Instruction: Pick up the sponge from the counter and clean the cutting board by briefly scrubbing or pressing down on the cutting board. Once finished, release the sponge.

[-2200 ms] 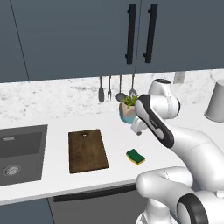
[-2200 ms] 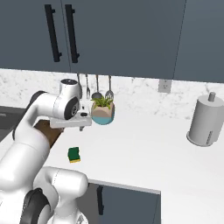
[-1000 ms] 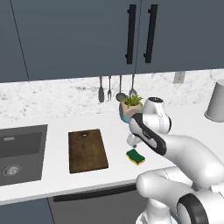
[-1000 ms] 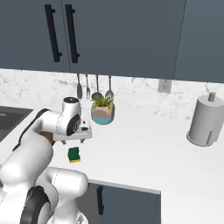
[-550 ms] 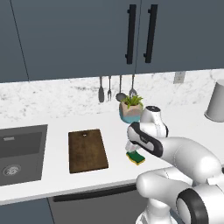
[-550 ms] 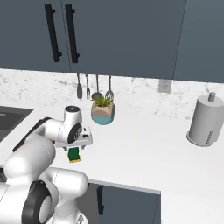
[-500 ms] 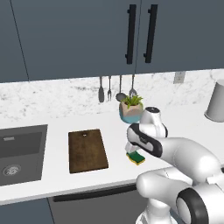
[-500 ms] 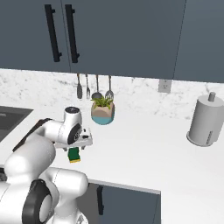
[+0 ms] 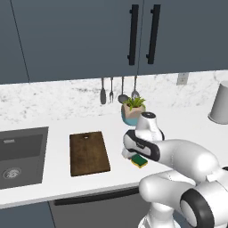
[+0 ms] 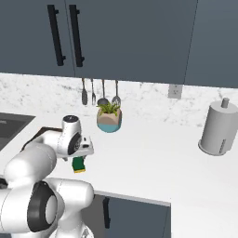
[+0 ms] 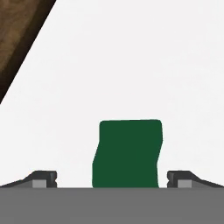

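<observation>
Lowering steadily over the last two seconds, the white arm's two-finger gripper (image 11: pixel 112 179) has come down from beside the potted plant to just above the small rectangular sponge (image 11: pixel 127 153) with its dark green top and yellow bottom layer, which is lying in the same spot on the broad white counter (image 9: pixel 187 129) as before. In the hand view the dark fingertips (image 11: pixel 41 178) are standing wide apart, one on each side of the green top, with a gap of bare counter showing between each tip and the sponge, so the jaws are spread and pinching nothing. In the left base view the sponge (image 9: pixel 139 160) is peeking out from under the hand, resting flat on the counter near its front edge; in the right base view the sponge (image 10: pixel 78 164) is showing just below the wrist. The flat dark brown wooden cutting board (image 9: pixel 88 152) with rounded corners is lying flat on the counter to the left of the sponge, apart from it, between the sponge and the dark grey sink basin (image 9: pixel 18 156). A small green plant in a round pot (image 9: pixel 132 111) is standing behind the hand near the marbled backsplash.
</observation>
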Robot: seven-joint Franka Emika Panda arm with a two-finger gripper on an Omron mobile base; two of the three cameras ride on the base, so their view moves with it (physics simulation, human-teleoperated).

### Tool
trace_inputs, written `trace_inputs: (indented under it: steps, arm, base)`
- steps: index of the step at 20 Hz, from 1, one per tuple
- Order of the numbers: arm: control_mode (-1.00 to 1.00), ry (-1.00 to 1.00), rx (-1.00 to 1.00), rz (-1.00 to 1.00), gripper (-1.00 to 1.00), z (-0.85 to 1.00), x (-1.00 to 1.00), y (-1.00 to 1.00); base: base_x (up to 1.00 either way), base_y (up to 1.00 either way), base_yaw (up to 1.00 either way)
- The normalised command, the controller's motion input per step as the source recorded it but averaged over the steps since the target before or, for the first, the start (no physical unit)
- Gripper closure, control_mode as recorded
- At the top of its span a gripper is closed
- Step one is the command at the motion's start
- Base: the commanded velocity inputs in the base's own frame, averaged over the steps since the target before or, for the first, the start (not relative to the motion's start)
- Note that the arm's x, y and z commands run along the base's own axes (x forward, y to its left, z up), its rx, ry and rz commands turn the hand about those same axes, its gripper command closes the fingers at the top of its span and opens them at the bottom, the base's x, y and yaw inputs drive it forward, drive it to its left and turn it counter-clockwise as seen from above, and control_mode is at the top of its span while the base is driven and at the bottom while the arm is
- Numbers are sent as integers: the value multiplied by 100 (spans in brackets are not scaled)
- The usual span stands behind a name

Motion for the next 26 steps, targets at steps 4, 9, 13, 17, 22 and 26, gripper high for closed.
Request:
trace_inputs:
  steps: [4,9,13,17,22,26]
  arm:
    - [-100,-7,0,0,-100,0,-2,0]
    - [-100,-7,0,0,-100,-1,-16,-2]
    - [-100,-1,0,0,-100,-12,-24,-2]
    - [-100,0,0,0,-100,-33,-25,-11]
    - [-100,0,0,0,-100,-42,-11,-15]
    - [-100,0,0,0,-100,-42,-1,-11]
  base:
    - [0,0,0]
    - [0,0,0]
    - [0,0,0]
    - [0,0,0]
    - [0,0,0]
    - [0,0,0]
